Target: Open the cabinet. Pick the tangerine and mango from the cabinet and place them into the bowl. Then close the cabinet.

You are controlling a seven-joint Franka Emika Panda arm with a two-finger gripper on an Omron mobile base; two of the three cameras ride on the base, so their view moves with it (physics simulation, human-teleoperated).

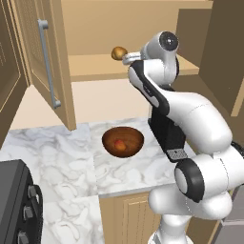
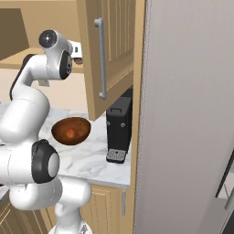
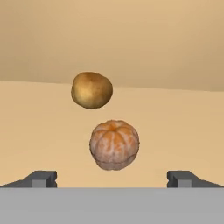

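The tan wall cabinet stands open, its left door (image 1: 45,62) and right door (image 2: 107,55) both swung out. On the cabinet shelf (image 1: 93,66) lies a peeled tangerine (image 3: 114,144), a short way ahead of my gripper (image 3: 112,179). The gripper is open, its fingertips spread wider than the fruit, with nothing between them. The hand (image 1: 127,59) (image 2: 77,57) is at the shelf's front edge. The dark wooden bowl (image 1: 123,141) (image 2: 71,130) sits on the marble counter below and holds an orange-red fruit (image 1: 120,145), apparently the mango.
A brown potato-like lump (image 3: 92,90) (image 1: 119,52) lies on the shelf just behind the tangerine. A black appliance (image 1: 167,133) (image 2: 119,130) stands right of the bowl. A stove (image 1: 16,205) is at the lower left. A tall grey panel (image 2: 192,114) rises on the right.
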